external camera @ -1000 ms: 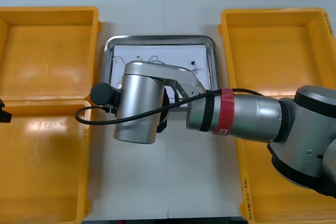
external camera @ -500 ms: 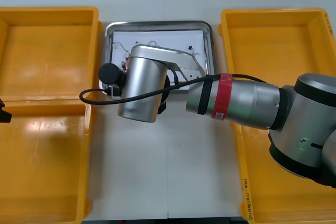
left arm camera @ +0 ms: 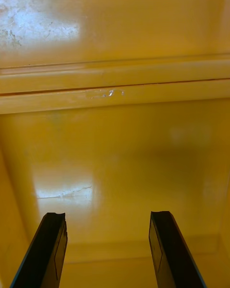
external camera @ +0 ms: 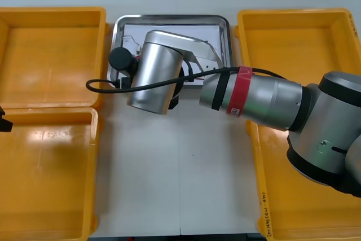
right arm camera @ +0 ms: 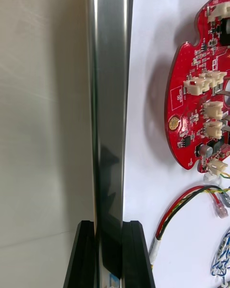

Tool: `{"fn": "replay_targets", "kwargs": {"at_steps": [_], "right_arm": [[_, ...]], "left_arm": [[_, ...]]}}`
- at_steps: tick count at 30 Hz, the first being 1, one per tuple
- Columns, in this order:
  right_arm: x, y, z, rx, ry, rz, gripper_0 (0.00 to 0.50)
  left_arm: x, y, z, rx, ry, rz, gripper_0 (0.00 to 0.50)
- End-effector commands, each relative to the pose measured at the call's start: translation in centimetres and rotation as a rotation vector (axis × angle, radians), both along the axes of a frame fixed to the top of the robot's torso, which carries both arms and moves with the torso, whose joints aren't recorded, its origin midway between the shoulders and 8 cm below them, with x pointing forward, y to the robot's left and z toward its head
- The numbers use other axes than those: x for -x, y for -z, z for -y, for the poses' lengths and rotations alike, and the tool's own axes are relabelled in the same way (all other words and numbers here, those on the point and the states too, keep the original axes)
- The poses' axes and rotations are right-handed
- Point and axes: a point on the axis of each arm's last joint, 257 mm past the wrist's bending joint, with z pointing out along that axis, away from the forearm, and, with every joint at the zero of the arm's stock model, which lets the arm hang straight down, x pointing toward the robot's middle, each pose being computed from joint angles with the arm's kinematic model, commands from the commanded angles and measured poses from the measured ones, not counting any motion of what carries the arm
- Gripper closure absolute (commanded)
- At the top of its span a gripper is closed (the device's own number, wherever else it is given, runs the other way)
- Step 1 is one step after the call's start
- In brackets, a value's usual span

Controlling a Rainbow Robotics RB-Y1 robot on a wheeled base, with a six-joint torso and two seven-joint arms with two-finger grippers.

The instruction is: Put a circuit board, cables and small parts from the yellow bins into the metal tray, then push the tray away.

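The metal tray lies between the far bins, white inside, partly under my right arm's wrist. In the right wrist view my right gripper is shut on the tray's shiny rim, one finger outside it and the other inside. On the white floor past the rim lie a round red circuit board, a red and yellow cable and the end of a blue and white cable. My left gripper hangs open over a yellow bin's floor with nothing between its fingers.
Two yellow bins stand at the table's left and two more at its right, their floors bare where they show. Bare table stretches between the near bins. My left arm sits at the far left edge.
My right arm has moved toward the table's far edge, and the tray it holds by the rim has slid away with it. The left arm has stayed still.
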Motion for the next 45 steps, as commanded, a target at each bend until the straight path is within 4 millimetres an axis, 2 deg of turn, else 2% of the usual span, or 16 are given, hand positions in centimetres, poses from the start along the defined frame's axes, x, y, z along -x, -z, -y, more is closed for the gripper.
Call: {"fn": "replay_targets", "kwargs": {"at_steps": [1,25,45], "right_arm": [[-1.6,-4.6,-2.9,-0.03,-0.057,0.082,0.5],[-6.4,-6.9,-2.4,-0.043,-0.074,0.225,0.5],[-8.6,-7.4,-2.5,-0.078,-0.095,0.28,0.5]], "left_arm": [[0.3,-0.5,-0.5,-0.044,0.057,0.02,0.0],[0.3,-0.5,-0.5,-0.044,0.057,0.02,0.0],[0.3,-0.5,-0.5,-0.044,0.057,0.02,0.0]]}}
